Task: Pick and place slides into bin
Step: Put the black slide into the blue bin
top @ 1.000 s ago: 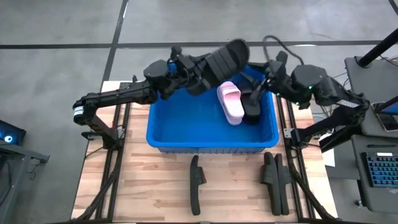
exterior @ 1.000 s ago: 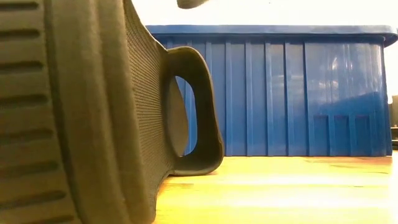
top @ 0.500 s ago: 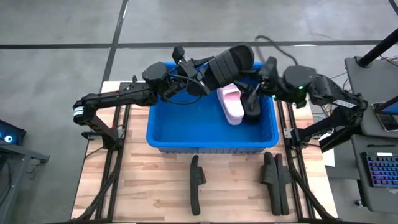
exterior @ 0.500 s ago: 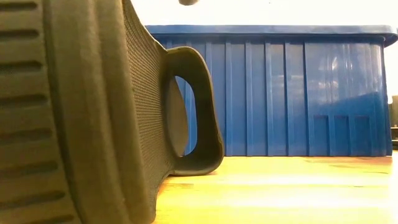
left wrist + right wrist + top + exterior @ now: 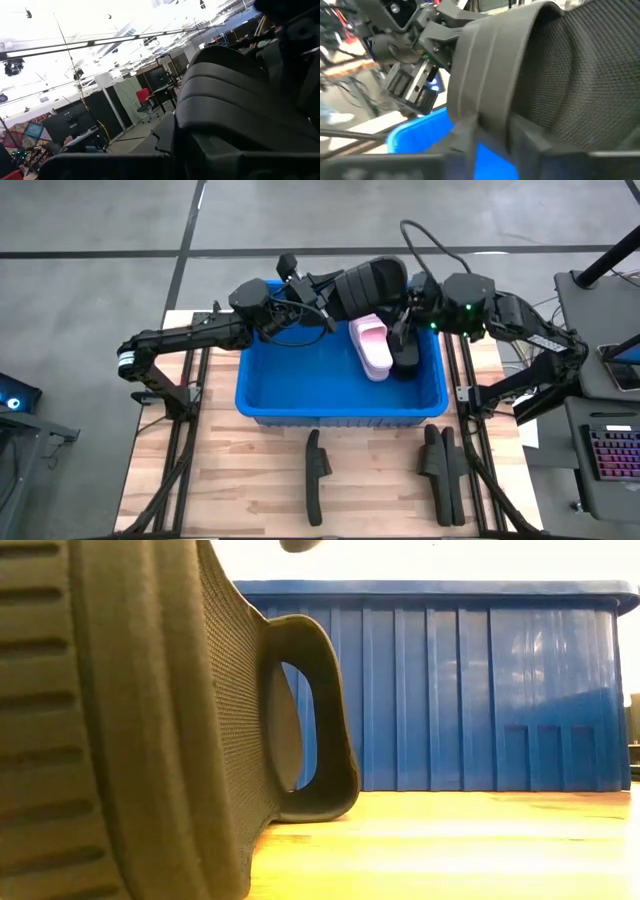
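Overhead, both pincers (image 5: 330,288) (image 5: 405,298) clamp one black slide (image 5: 368,282) (ribbed strap).

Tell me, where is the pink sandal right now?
In the high view the light pink slide lies inside the blue bin, toward its right end, beside a black slide and below the black slide held up between both arms.
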Motion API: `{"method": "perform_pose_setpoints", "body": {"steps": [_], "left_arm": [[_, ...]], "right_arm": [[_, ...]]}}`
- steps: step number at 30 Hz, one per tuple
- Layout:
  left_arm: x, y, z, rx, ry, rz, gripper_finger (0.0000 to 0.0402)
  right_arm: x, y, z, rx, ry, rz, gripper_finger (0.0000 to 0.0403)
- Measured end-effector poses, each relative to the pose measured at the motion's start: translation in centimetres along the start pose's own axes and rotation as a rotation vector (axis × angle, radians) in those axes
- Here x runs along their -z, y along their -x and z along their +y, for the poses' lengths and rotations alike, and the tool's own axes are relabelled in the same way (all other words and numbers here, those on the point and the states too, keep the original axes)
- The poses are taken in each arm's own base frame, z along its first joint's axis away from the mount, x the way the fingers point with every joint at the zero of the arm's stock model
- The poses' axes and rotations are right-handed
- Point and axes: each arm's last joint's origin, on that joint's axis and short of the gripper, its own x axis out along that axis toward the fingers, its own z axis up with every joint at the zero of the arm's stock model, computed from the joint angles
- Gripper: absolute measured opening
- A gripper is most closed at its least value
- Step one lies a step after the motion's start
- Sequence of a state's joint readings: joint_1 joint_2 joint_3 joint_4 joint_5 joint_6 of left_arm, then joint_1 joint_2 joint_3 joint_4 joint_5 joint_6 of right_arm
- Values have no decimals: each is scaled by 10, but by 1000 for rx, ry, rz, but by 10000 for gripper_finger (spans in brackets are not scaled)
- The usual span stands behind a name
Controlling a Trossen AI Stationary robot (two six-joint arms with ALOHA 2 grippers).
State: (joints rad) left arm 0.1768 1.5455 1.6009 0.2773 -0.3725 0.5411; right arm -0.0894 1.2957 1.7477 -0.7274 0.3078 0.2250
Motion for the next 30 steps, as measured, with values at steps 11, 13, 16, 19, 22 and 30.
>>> {"method": "perform_pose_setpoints", "body": {"steps": [11, 13, 16, 19, 22, 30], "left_arm": [[2, 2, -1, 56, -40, 31, 41], [2, 7, 0, 93, -97, 68, 74], [5, 15, 2, 155, -170, 149, 130], [6, 26, 7, 190, -219, 241, 180], [4, 39, 16, 186, -283, 315, 214], [-5, 54, 16, 272, -586, 311, 230]], "right_arm": [[-2, -4, -15, -68, -103, 31, 11], [-2, -5, -20, -87, -136, 47, 10], [-2, -6, -30, -116, -181, 81, 10], [-3, -6, -42, -124, -239, 102, 10], [-4, -6, -53, -144, -284, 116, 9], [-5, -15, -80, -351, -446, 210, 9]]}}
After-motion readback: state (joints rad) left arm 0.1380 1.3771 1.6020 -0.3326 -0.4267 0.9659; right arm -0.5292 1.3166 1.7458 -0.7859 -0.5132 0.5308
